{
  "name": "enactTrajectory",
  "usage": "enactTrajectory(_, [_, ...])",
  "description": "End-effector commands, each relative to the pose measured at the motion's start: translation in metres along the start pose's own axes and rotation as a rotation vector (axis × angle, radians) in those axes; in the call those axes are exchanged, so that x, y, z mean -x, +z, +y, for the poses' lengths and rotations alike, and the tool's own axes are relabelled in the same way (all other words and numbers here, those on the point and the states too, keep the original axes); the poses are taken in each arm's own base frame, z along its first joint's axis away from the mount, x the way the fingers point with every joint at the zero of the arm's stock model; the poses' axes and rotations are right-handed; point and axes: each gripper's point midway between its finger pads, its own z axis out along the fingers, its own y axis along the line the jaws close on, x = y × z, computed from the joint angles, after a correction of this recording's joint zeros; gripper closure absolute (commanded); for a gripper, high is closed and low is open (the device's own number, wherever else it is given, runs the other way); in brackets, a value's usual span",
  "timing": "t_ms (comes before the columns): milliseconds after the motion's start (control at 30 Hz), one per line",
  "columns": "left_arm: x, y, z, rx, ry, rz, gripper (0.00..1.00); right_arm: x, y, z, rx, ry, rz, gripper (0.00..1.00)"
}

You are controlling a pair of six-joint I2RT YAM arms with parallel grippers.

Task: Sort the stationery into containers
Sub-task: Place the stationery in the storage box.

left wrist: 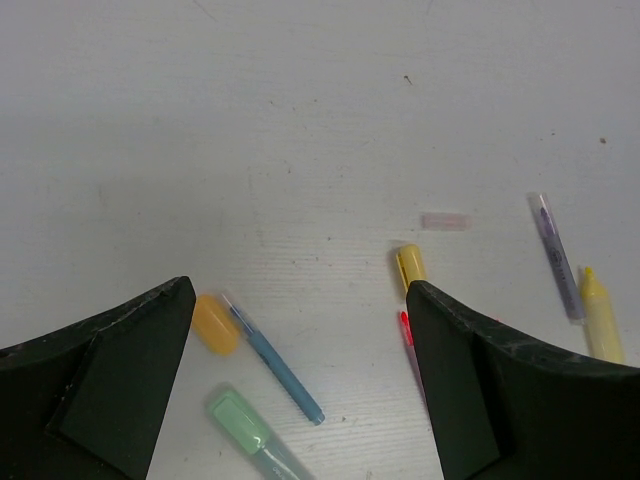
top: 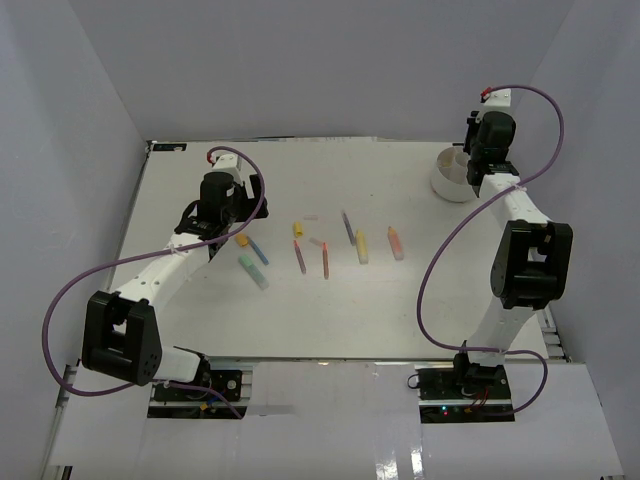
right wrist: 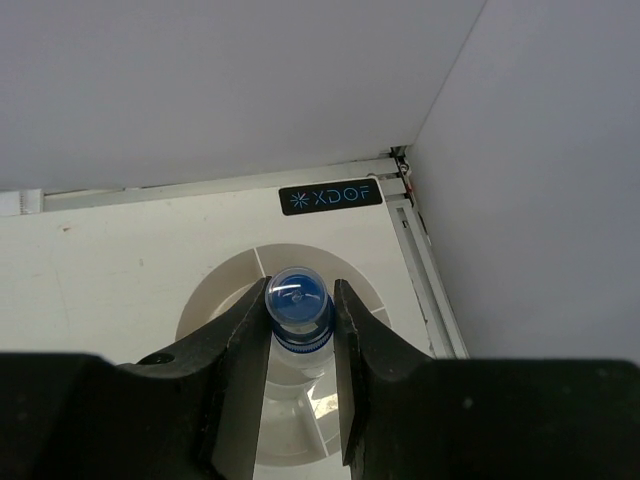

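Stationery lies loose mid-table: an orange eraser [left wrist: 215, 323], a blue pen [left wrist: 275, 365], a green highlighter [left wrist: 243, 423], a yellow cap piece [left wrist: 410, 266], a purple pen [left wrist: 555, 255] and a yellow highlighter [left wrist: 600, 315]. My left gripper [left wrist: 300, 300] hangs open over the table, above the blue pen, with nothing between its fingers. It shows in the top view too, left gripper [top: 236, 226]. My right gripper [right wrist: 300, 290] is shut on a blue-capped clear bottle [right wrist: 298, 305], held upright over the round white divided tub [right wrist: 215, 300]. From above, the right gripper [top: 470, 160] sits over the tub [top: 450, 185].
A pale pink eraser [left wrist: 445, 221] lies beyond the yellow cap. A pink pen [top: 299, 257], a red pen [top: 325, 260] and an orange highlighter [top: 396, 242] lie in the middle row. The tub stands near the back right corner, close to the wall and table rail [right wrist: 425, 260].
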Motion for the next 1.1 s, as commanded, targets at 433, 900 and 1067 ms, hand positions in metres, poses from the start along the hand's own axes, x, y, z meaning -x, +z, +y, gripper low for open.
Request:
enactTrajectory(433, [0.016,-0.003,-0.002,-0.002,0.005,-0.037,0.02,0.019,0.022,0.009,0.054,0.055,-0.09,0.92])
enactTrajectory(900, [0.016,-0.004,-0.003,-0.009,0.016,-0.04,0.02,-0.018,0.034,0.012,0.058,0.037,-0.008,0.62])
enactTrajectory(1067, [0.018,-0.006,-0.003,-0.011,0.016,-0.046,0.02,-0.003,0.023,0.009,0.06,0.032,-0.025,0.51])
